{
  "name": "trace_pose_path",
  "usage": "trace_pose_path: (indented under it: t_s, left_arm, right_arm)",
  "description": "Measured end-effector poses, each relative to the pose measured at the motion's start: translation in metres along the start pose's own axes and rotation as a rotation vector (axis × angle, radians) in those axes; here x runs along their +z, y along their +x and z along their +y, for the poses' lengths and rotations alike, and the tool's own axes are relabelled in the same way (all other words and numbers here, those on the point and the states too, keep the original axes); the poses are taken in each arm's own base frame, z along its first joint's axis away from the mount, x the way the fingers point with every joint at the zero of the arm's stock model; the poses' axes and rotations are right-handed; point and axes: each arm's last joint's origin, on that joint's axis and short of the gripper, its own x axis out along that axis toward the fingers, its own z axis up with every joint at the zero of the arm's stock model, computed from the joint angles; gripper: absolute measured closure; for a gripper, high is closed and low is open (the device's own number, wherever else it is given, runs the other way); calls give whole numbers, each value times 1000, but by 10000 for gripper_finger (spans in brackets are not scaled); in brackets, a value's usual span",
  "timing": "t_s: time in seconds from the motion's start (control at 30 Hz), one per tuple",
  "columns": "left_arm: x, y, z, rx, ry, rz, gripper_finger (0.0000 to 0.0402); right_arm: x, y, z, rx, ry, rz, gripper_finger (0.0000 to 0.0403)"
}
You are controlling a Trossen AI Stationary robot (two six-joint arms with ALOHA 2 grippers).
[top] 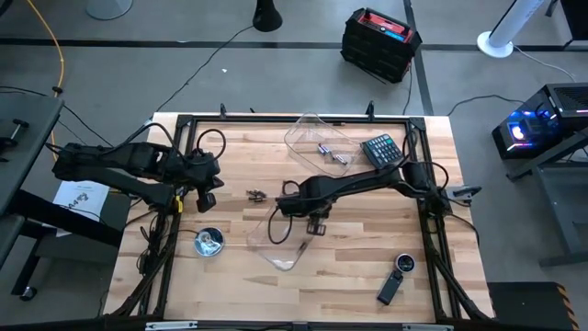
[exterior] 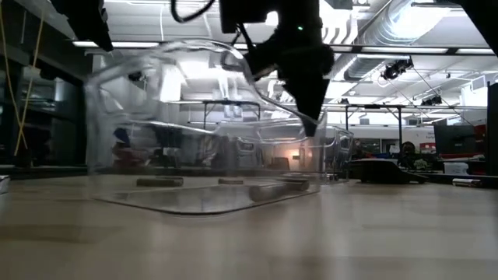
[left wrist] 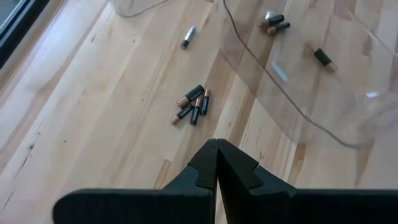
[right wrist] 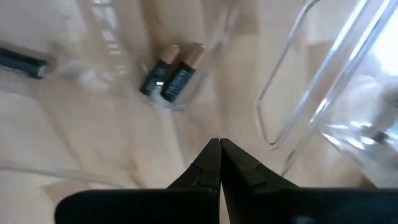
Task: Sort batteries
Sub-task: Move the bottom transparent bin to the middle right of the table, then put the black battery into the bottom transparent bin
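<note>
Table (top: 367, 276): wooden, both arms over it. Two clear trays: far tray (top: 317, 138) at twelve o'clock, holding silvery batteries (top: 331, 153); near tray (top: 276, 241) at six o'clock of centre, holding two dark, copper-ended cells (right wrist: 171, 73) and another dark cell (right wrist: 22, 62).

Right gripper (top: 317, 223): over the near tray, fingers pressed together, holding nothing. Left gripper (top: 204, 195): at nine o'clock, fingers together, empty, looking towards the loose cluster of batteries (left wrist: 193, 104) lying on bare wood beside the near tray.

Judgement: the cluster remains unsorted. To proceed well, part the fingers first, descend over a single cell across its width, and avoid nudging neighbouring cells.
</note>
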Motion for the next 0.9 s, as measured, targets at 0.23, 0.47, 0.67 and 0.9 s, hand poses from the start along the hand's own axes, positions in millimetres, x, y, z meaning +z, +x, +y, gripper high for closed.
trace_pose_path:
  t_s: [0.23,0.47,0.67,0.9]
  left_arm:
    - [0,0,0,0,-25,1,401]
    - [1,0,0,10,-19,-13,401]
    - [10,11,-1,89,60,-96,401]
    - [26,62,-5,153,218,39,393]
  right_arm:
    - [-40,16,-17,-11,93,37,403]
    - [-111,13,-39,-9,288,27,403]
    - [-154,-9,-57,0,465,-112,403]
    - [-167,-59,-72,132,598,-506,403]
